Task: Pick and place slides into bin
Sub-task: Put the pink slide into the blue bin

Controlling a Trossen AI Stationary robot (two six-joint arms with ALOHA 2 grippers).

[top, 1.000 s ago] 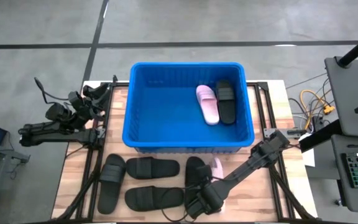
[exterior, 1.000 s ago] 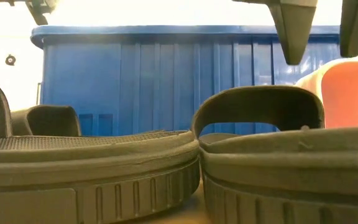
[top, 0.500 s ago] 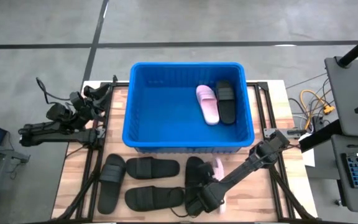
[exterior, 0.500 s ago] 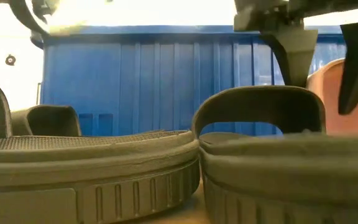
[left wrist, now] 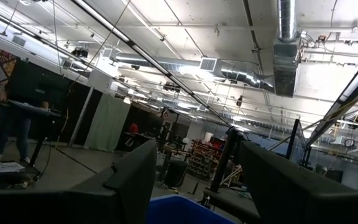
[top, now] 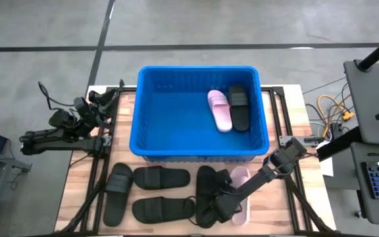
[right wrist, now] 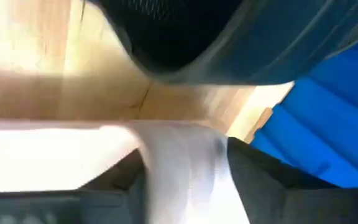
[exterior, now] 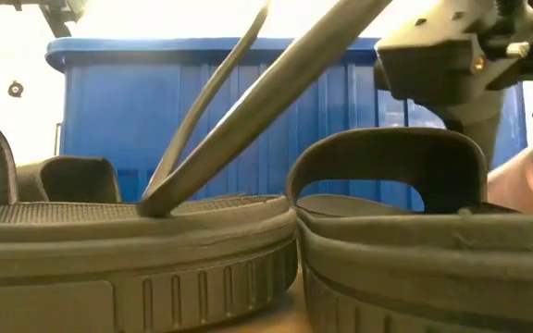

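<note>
The blue bin (top: 199, 112) stands at the table's middle and holds a pink slide (top: 220, 110) and a black slide (top: 239, 107). Several black slides (top: 162, 178) lie on the wood in front of the bin. Another pink slide (top: 241, 194) lies at their right end, beside a black slide (top: 207, 187). My right gripper (top: 221, 208) is low at this pink slide, its fingers on either side of a pale part of it (right wrist: 185, 168). My left gripper (top: 101, 105) waits open at the table's left edge, holding nothing. My right gripper comes from above onto the pink slide's far half. A pale strip of the slide (right wrist: 188, 177) fills the gap between the two fingers (right wrist: 114, 186). Which part of the slide this is cannot be told. The slide lies on the table.
The black slide (right wrist: 185, 37) lies close to the left of the right gripper, and its strap (exterior: 387, 157) stands just in front of the gripper in the low view. The bin's near wall (exterior: 248, 120) rises right behind the slides. A bare strip of wood (top: 124, 125) lies left of the bin.
My right gripper has come down from above the slides to the pink slide at the table's near right. The pink slide, which stood taller in the low view, now sits lower and shows at full length from above.
</note>
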